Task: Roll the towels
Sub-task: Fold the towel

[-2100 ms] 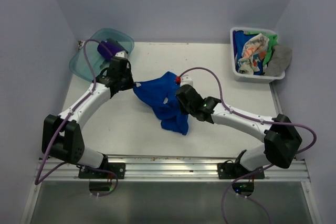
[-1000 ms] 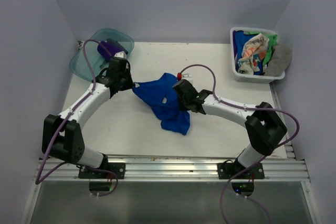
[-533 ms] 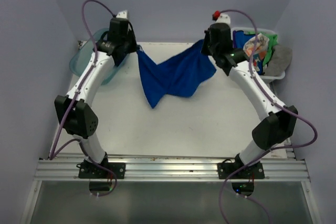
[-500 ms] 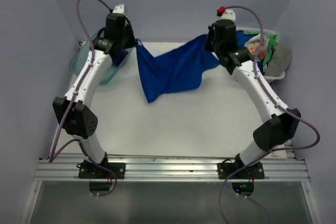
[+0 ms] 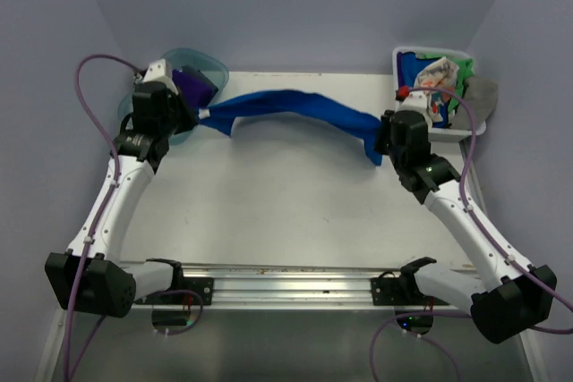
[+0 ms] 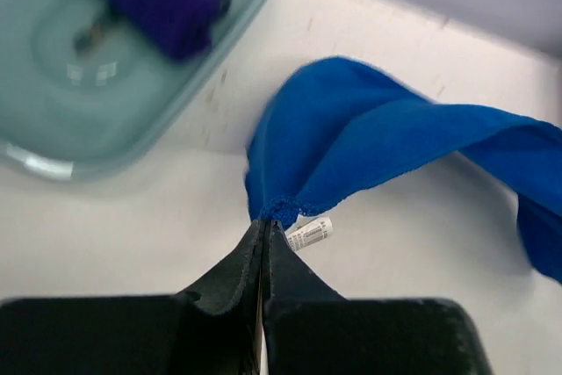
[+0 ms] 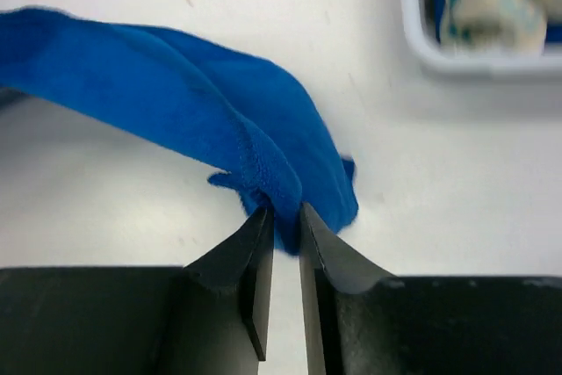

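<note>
Blue towel (image 5: 286, 106), left claw (image 6: 263, 222) clamped on one corner, right claw (image 7: 283, 211) barely parted at the other, grip unclear

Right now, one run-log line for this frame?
step: spread blue towel | left gripper: shut on one corner | right gripper: at opposite end, grip unclear | towel: stretched between grippers

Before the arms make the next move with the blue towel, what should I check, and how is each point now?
1. Left jaws shut on a corner of the blue towel: ok.
2. Right jaws gripping the other end: cannot tell; a narrow gap shows, cloth at the tips.
3. Towel spread flat for rolling: not ok; bunched into a narrow band.
4. Towel apart from the teal tub: ok.
5. Towel apart from the white basket: ok.
</note>
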